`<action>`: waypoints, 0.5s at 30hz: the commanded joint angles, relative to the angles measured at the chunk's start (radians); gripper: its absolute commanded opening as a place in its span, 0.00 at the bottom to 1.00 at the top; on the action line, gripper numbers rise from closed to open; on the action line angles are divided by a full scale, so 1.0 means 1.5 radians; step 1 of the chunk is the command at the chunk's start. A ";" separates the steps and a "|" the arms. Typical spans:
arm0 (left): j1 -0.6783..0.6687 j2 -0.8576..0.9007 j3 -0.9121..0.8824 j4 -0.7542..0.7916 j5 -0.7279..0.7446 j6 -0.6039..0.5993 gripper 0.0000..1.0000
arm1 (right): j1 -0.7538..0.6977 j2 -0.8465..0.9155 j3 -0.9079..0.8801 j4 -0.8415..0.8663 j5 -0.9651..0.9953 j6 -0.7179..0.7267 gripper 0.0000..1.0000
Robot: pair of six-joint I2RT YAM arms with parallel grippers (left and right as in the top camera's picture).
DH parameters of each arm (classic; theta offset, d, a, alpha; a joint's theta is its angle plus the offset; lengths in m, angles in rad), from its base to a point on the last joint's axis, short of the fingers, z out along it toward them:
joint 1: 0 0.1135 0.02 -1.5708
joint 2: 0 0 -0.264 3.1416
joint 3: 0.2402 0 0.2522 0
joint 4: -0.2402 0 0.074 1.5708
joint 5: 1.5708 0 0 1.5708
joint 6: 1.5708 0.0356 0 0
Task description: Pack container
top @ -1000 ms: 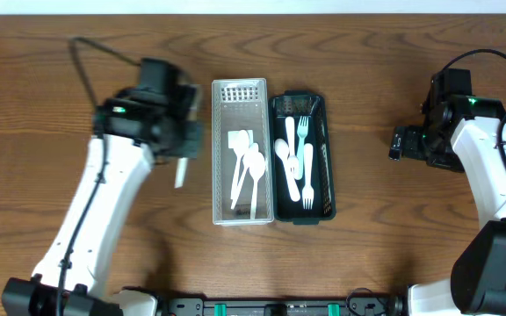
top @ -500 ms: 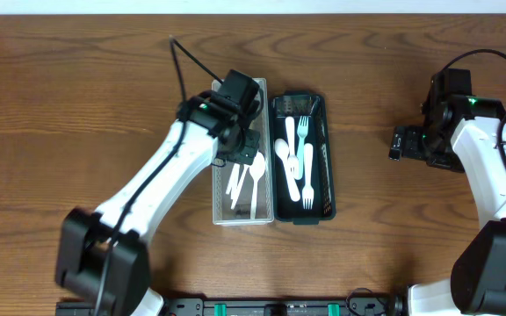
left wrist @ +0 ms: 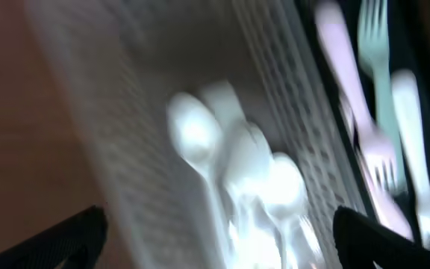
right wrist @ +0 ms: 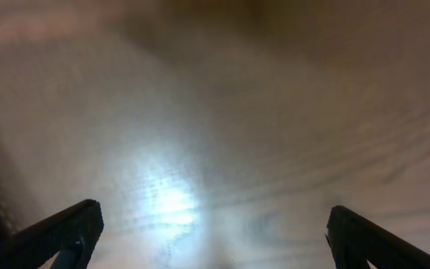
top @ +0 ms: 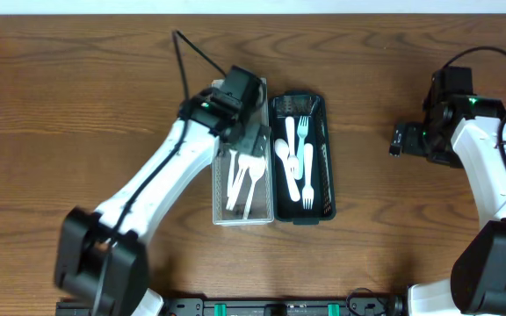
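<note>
Swinging in from the bench left of the grey tray (top: 220, 215), the left arm (top: 169, 171) now hangs over that tray's far end. The white piece it was carrying is no longer in its grip. The left fingers (left wrist: 73, 237) stand wide apart with nothing between them, just above the white spoons (top: 246, 175) lying lengthwise in the grey tray. The wrist view is badly blurred, so I make it perhaps three or four spoons. A black tray (top: 323, 209) sits touching the grey tray's right side, holding forks (top: 302, 132) and more spoons. Well right of the grey tray, the right fingers (right wrist: 58, 235) are also apart, above bare bench (top: 385, 246).
</note>
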 commanded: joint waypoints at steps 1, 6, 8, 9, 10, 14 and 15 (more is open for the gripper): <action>0.038 -0.087 0.033 0.065 -0.144 0.024 0.98 | -0.003 -0.012 0.056 0.082 -0.005 0.007 0.99; 0.141 -0.117 0.033 0.251 -0.150 0.024 0.98 | -0.003 -0.011 0.059 0.330 -0.021 0.007 0.98; 0.178 -0.116 0.033 0.266 -0.150 0.024 0.98 | -0.004 -0.012 0.060 0.396 -0.015 -0.035 0.99; 0.191 -0.117 0.033 0.254 -0.150 0.025 0.98 | -0.004 -0.016 0.060 0.405 -0.014 -0.077 0.99; 0.202 -0.120 0.031 0.239 -0.149 0.045 0.98 | -0.004 -0.020 0.060 0.406 -0.010 -0.121 0.99; 0.235 -0.164 0.014 0.234 -0.106 0.056 0.98 | -0.004 -0.060 0.060 0.367 0.045 -0.163 0.99; 0.239 -0.180 0.007 0.234 -0.096 0.056 0.98 | -0.005 -0.074 0.060 0.355 0.053 -0.163 0.99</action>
